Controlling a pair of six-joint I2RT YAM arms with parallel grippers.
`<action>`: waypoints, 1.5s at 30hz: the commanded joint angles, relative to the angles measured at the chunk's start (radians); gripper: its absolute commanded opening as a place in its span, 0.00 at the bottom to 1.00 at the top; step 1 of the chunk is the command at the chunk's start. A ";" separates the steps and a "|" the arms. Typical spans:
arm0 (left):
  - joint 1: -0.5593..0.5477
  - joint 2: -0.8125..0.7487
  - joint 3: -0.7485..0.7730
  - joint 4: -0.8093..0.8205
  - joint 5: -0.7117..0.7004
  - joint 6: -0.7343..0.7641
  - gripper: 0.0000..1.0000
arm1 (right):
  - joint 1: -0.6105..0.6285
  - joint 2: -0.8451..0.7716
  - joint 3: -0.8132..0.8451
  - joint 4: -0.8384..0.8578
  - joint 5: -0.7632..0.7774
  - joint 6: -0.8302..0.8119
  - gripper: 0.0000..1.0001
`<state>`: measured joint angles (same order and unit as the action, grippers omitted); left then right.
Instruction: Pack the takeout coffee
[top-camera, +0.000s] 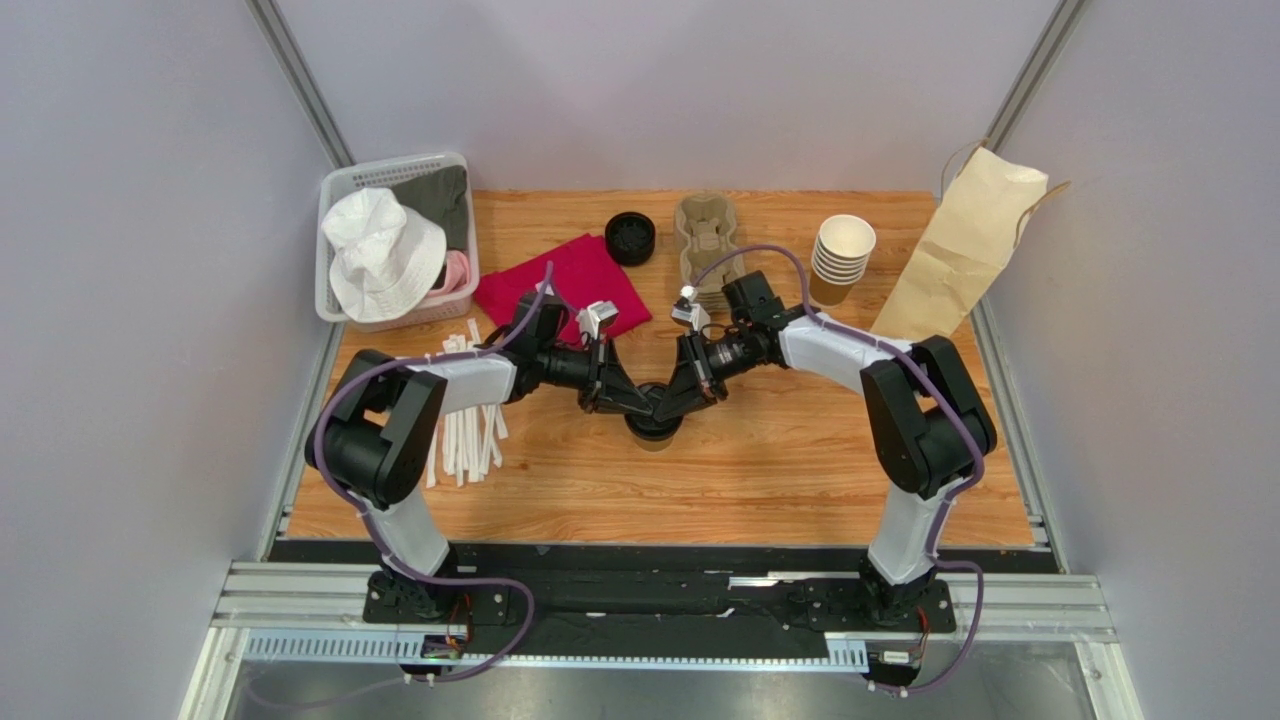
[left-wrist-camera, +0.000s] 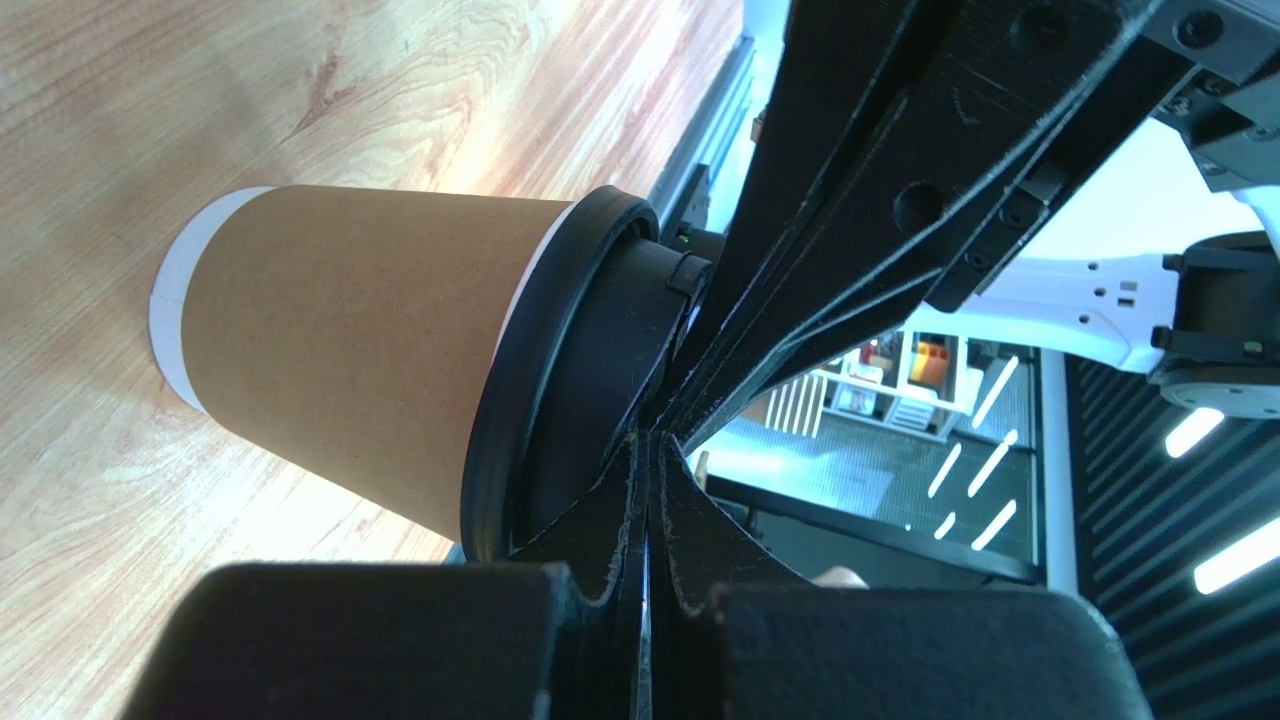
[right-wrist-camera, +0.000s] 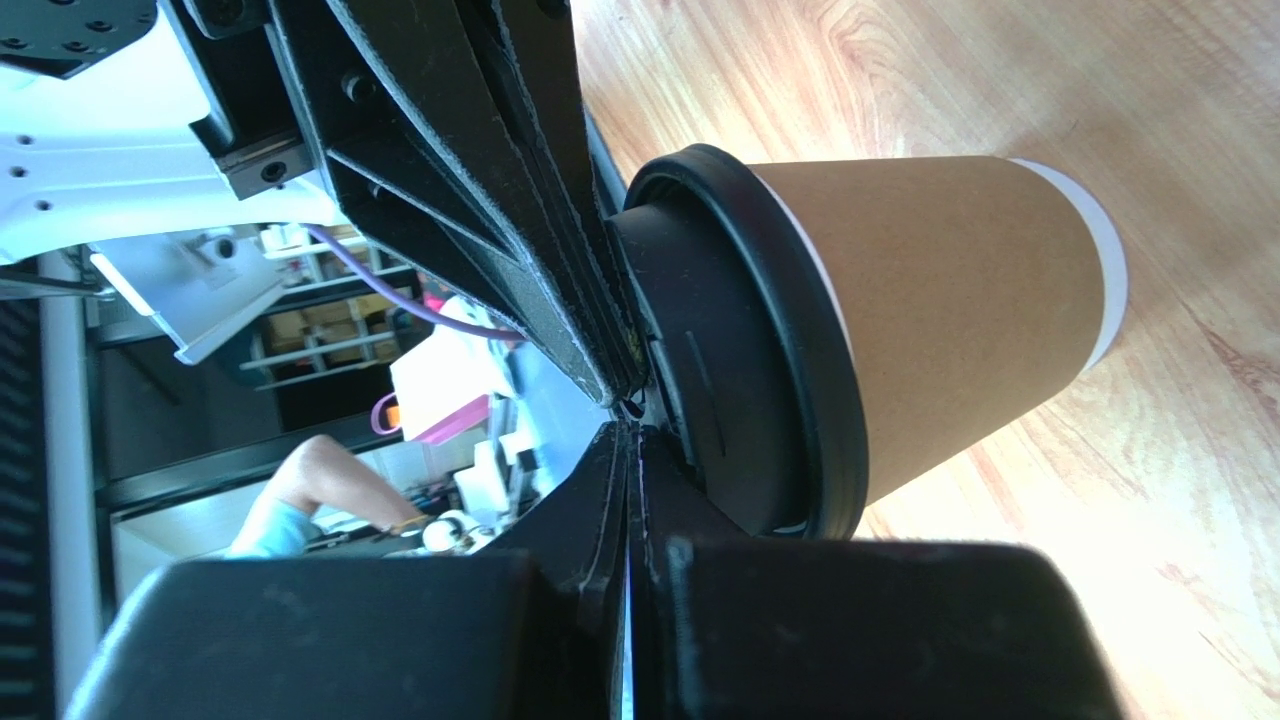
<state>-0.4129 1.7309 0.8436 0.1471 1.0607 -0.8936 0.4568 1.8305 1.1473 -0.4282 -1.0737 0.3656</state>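
The takeout coffee (top-camera: 654, 420), a brown kraft cup with a black lid, stands upright mid-table. In the left wrist view its brown wall (left-wrist-camera: 346, 345) and lid (left-wrist-camera: 564, 375) show; it also shows in the right wrist view (right-wrist-camera: 947, 300). My left gripper (top-camera: 628, 401) and right gripper (top-camera: 679, 401) meet tip to tip over the lid. Both are shut with nothing between the jaws. The left gripper (left-wrist-camera: 657, 438) and the right gripper (right-wrist-camera: 628, 420) each have their closed tips against the lid's top. The lid's middle is hidden by the fingers.
A brown paper bag (top-camera: 962, 248) lies at the back right, next to a stack of lidless cups (top-camera: 842, 252). A cardboard cup carrier (top-camera: 706, 225), a loose black lid (top-camera: 630, 237), a red cloth (top-camera: 579, 285), a white basket (top-camera: 334, 300) holding a hat, and white sticks (top-camera: 466, 428) lie behind and left.
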 joint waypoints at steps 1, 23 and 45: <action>0.013 0.088 -0.031 -0.104 -0.208 0.059 0.00 | -0.024 0.082 -0.017 0.000 0.187 -0.042 0.00; 0.020 0.150 -0.005 -0.109 -0.190 0.047 0.00 | -0.052 0.145 0.023 -0.020 0.173 -0.031 0.00; -0.010 -0.185 -0.104 0.166 -0.056 -0.134 0.00 | -0.003 -0.063 0.111 -0.009 0.004 0.065 0.01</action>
<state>-0.4194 1.5627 0.7658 0.3084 1.0286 -1.0317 0.4496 1.7924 1.2076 -0.4530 -1.0969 0.4168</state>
